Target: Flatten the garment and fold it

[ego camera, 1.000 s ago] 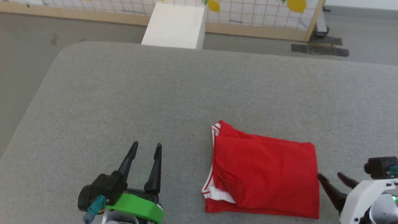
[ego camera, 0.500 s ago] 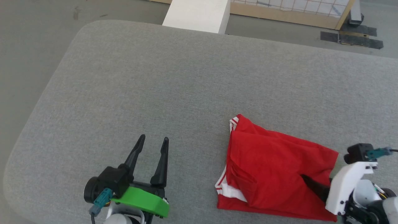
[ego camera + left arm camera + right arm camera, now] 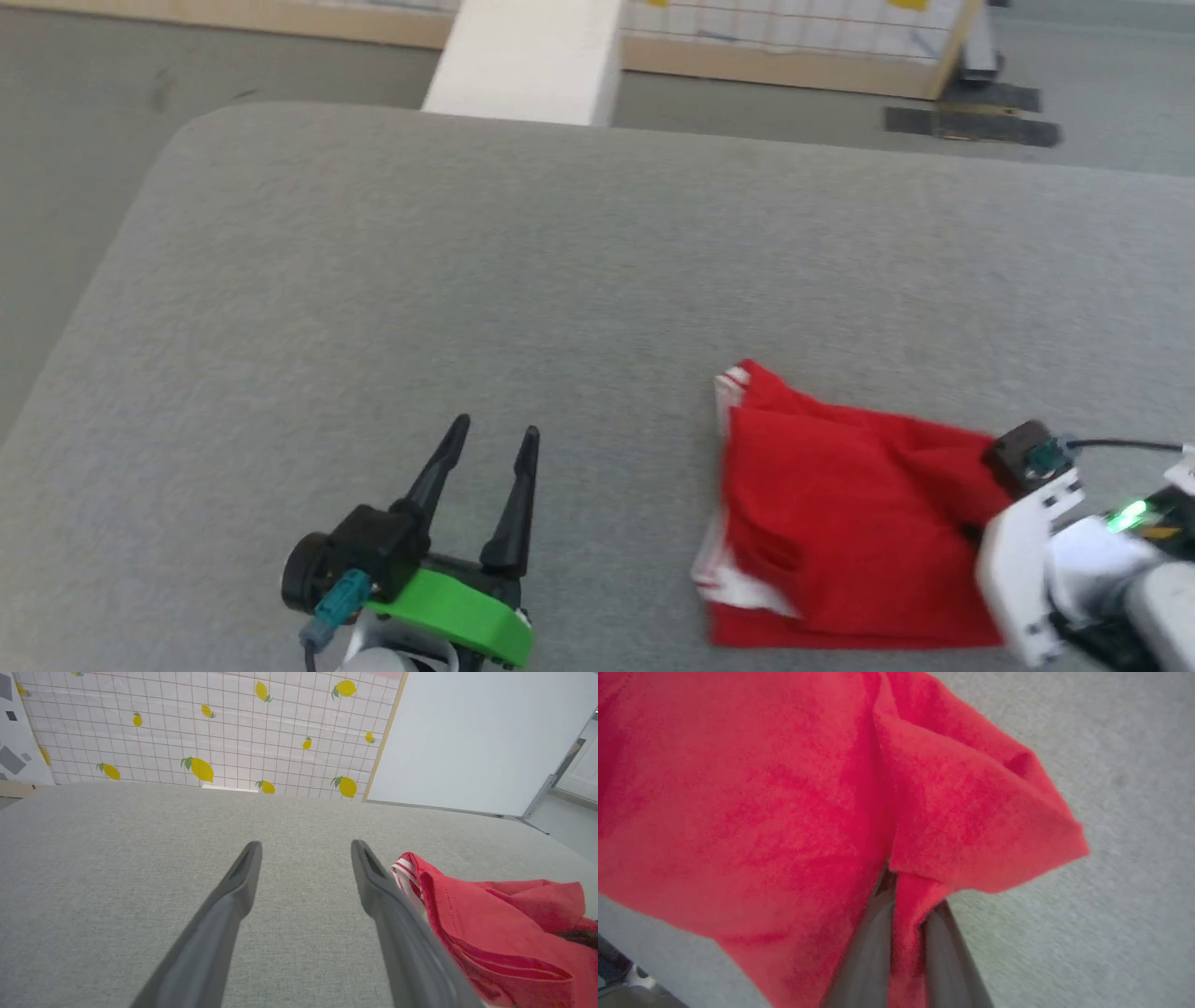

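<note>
The garment (image 3: pixel 840 532) is a red shirt lying folded on the near right of the grey table (image 3: pixel 560 280), with white striped trim at its left edge. Its right edge is bunched up. My right gripper (image 3: pixel 903 891) is shut on a fold of the red cloth (image 3: pixel 784 788), which runs between the two fingers and hides their tips. My left gripper (image 3: pixel 496 431) stands open over bare table to the left of the garment, holding nothing. In the left wrist view the open left gripper (image 3: pixel 306 847) has the garment (image 3: pixel 490 924) just beside its right finger.
A white box (image 3: pixel 527 61) stands past the table's far edge. Behind it is a wood-framed panel (image 3: pixel 210 742) printed with lemons. The table's rounded left corner (image 3: pixel 177 140) drops to grey floor. Bare grey table lies left of and beyond the garment.
My right gripper has moved in onto the garment's right edge and shut on it, bunching that side. The left gripper stays open but has moved slightly to the right. The head camera has shifted.
</note>
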Motion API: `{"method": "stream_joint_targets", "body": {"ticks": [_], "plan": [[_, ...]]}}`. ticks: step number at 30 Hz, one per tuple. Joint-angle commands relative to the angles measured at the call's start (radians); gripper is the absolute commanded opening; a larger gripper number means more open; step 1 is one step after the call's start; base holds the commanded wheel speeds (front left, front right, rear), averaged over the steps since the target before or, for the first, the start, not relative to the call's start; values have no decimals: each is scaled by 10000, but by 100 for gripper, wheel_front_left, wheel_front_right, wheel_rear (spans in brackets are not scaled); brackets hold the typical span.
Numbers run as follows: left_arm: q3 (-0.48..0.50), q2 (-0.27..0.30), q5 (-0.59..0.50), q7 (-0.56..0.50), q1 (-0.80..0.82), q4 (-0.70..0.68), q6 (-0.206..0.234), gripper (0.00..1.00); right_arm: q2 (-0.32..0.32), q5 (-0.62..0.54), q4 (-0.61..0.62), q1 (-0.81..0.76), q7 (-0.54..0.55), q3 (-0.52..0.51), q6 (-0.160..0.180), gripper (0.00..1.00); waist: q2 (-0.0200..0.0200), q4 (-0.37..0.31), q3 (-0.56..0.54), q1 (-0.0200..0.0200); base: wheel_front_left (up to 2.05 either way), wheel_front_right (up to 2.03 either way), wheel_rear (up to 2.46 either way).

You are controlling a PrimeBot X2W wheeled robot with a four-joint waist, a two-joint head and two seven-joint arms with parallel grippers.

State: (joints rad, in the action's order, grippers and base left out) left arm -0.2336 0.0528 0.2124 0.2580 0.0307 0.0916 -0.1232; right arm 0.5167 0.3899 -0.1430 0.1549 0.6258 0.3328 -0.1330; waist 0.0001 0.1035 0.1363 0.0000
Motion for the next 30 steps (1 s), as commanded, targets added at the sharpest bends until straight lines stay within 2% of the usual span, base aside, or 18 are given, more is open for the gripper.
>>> {"method": "stream_joint_targets", "body": {"ticks": [1, 5, 9, 16, 20, 24, 30], "plan": [[-36, -26, 73, 38, 31, -40, 10, 100, 624, -341, 156, 390, 135, 182, 23, 0, -1, -1055, 2, 0, 0, 0, 0], [-275, -26, 168, 38, 395, -111, 75, 100, 2012, -582, 486, 966, 407, 532, 23, 0, -1, -1852, 483, 0, 0, 0, 0], [-573, -26, 137, 38, 1041, -128, 74, 100, 3259, -510, 461, 1515, 195, 497, 23, 0, -1, -2419, 1265, 0, 0, 0, 0], [-1092, -26, 49, 38, 2259, 12, 38, 100, 4865, -581, -714, 1783, -973, -185, 23, 0, -1, -2569, 2663, 0, 0, 0, 0], [-1300, -26, -33, 38, 2750, 87, 11, 100, 5268, -702, -1767, 2015, -2012, -848, 23, 0, -1, -2351, 3427, 0, 0, 0, 0], [-1412, -26, -57, 38, 3087, 132, -10, 100, 5385, -1046, -2747, 2180, -2963, -1377, 23, 0, -1, -2076, 4004, 0, 0, 0, 0], [-1477, -26, -95, 38, 3370, 137, -30, 100, 5402, -1570, -4260, 2318, -3752, -2238, 23, 0, -1, -1769, 4542, 0, 0, 0, 0]]}}
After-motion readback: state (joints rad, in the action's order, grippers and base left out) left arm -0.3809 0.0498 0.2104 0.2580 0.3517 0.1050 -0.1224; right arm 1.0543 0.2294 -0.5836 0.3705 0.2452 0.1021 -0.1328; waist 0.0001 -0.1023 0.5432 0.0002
